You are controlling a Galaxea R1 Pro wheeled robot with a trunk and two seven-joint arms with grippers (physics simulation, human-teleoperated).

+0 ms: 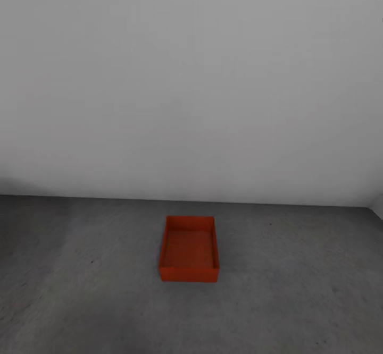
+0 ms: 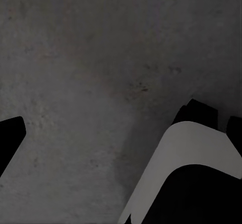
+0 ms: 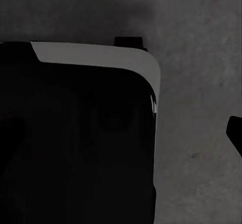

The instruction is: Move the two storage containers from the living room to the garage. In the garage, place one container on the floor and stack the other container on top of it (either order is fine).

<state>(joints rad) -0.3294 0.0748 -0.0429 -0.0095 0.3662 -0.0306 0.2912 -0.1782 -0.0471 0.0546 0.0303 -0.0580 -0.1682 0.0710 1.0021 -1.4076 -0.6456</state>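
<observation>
Rough, dark grey concrete floor (image 1: 80,301) spreads across the foreground of the head view, mottled with faint specks and paler patches. On it, near the middle and a little short of the wall, sits one red-orange rectangular storage container (image 1: 189,249), open-topped, with thin plain walls and a flat bottom, its short front wall facing the camera. It rests alone on the concrete, with bare floor on every side. Behind it rises a smooth, matte white-grey wall (image 1: 191,77), meeting the floor in a straight line; at far right a second wall plane turns in to form a corner.

The left wrist view looks down on the same gritty concrete, with a curved white-and-black robot body panel (image 2: 191,148) close by and a black tip of the left tool (image 2: 10,133) at the frame's edge; whether that tool is open or closed cannot be told. The right wrist view shows a large glossy black robot housing with a rounded white rim (image 3: 101,57) above the concrete, and a sliver of the right tool (image 3: 236,133); its state likewise cannot be told.
</observation>
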